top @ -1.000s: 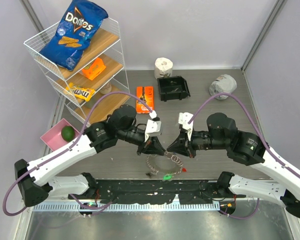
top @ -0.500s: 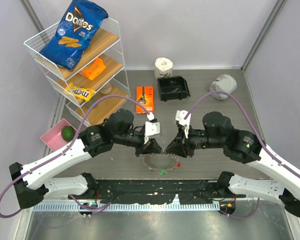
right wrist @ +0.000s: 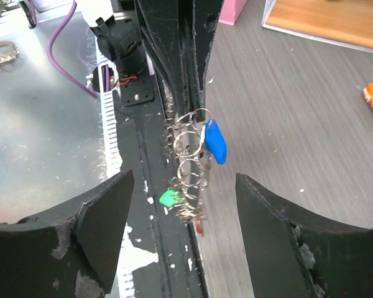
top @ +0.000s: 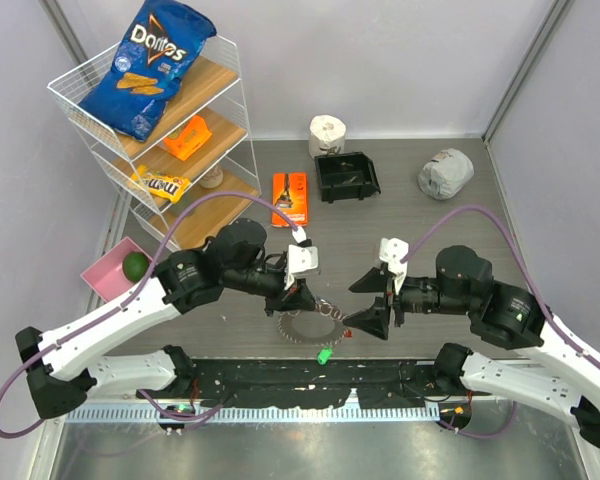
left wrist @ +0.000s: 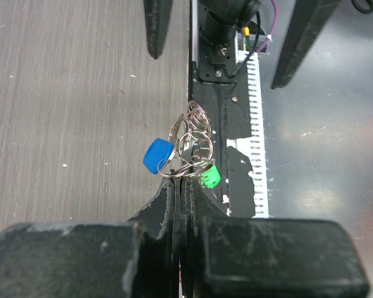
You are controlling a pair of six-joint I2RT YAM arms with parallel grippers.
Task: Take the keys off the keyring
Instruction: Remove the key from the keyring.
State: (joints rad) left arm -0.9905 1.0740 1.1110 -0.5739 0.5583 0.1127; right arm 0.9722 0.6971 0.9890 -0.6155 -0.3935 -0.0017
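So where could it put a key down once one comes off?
The widest bare patch of table lies between the black bin, the grey bundle and the right arm. A smaller one sits at the back, between the toilet roll and the bundle. The front edge is crowded: the left gripper holds the keyring, facing the open right gripper.

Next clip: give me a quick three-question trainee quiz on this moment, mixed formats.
1. True or false: the right gripper is shut on the keyring.
2. Which keys show in the left wrist view? A. blue key and green key. B. yellow key and purple key. C. orange key only.
3. Fill in: the keyring is clamped by the ___ gripper.

Key: 1 false, its jaws stand open and apart from the keyring; 2 A; 3 left, the left gripper.
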